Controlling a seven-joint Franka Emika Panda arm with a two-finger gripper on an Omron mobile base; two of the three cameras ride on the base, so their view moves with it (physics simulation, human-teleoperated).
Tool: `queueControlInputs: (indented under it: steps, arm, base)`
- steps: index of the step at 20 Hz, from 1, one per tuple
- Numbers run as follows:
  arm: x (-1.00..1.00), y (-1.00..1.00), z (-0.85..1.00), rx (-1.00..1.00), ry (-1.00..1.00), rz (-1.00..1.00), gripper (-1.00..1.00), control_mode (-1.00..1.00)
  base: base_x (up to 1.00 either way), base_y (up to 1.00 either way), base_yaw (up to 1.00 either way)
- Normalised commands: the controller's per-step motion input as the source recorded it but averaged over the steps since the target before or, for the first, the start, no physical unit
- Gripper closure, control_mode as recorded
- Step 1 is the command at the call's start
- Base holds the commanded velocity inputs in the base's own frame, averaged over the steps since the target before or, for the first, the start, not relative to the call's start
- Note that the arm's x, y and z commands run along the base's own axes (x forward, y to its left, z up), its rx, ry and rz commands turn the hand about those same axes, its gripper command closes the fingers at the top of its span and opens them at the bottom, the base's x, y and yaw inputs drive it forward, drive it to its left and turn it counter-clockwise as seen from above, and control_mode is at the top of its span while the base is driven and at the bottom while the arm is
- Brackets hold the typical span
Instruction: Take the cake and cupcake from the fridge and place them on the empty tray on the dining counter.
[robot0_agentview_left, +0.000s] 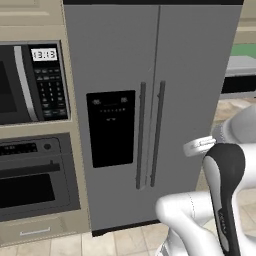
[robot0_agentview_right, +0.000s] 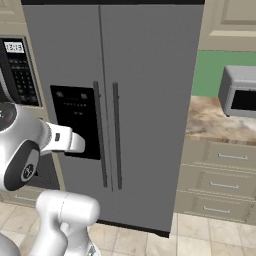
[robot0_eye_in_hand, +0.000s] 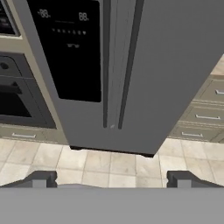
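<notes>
Gripper (robot0_eye_in_hand: 112, 178) stood with its jaws spread wide and nothing between them, its two dark fingertips (robot0_eye_in_hand: 40, 178) well apart above the tiled floor (robot0_eye_in_hand: 109, 164) in the hand view. It faced the fridge (robot0_agentview_left: 150, 100), whose two grey doors were both closed, the black dispenser panel (robot0_agentview_left: 111, 127) on the left door and the two long handles (robot0_agentview_left: 150, 135) side by side at the middle seam. Left of the fridge sat a built-in microwave (robot0_agentview_left: 32, 82) above an oven (robot0_agentview_left: 35, 175)

Shut doors are blocking the way in.
The fridge (robot0_agentview_left: 150, 115) is standing closed, its two handles (robot0_agentview_left: 150, 135) side by side; open floor (robot0_eye_in_hand: 109, 166) is lying before it.
</notes>
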Motion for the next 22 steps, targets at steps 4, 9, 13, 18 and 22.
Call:
queueControlInputs:
  steps: [4, 9, 13, 18, 22]
  arm:
    - [0.0, 0.0, 0.0, 0.0, 0.0, 0.0, -1.0, 1.0]
    - [0.38, -0.13, -0.1, 0.0, -0.04, -0.02, -1.0, -1.0]
    - [0.89, -0.18, -0.16, 0.0, -0.06, -0.02, -1.0, -1.0]
    - [0.97, -0.01, -0.24, 0.0, -0.11, 0.0, -1.0, -1.0]
    - [0.74, 0.0, -0.34, 0.0, -0.35, 0.0, -1.0, -1.0]
  base:
    - [0.03, 0.03, 0.0]
    - [0.06, 0.0, 0.0]
    - [0.0, 0.0, 0.0]
    - [0.0, 0.0, 0.0]
    - [0.0, 0.0, 0.0]
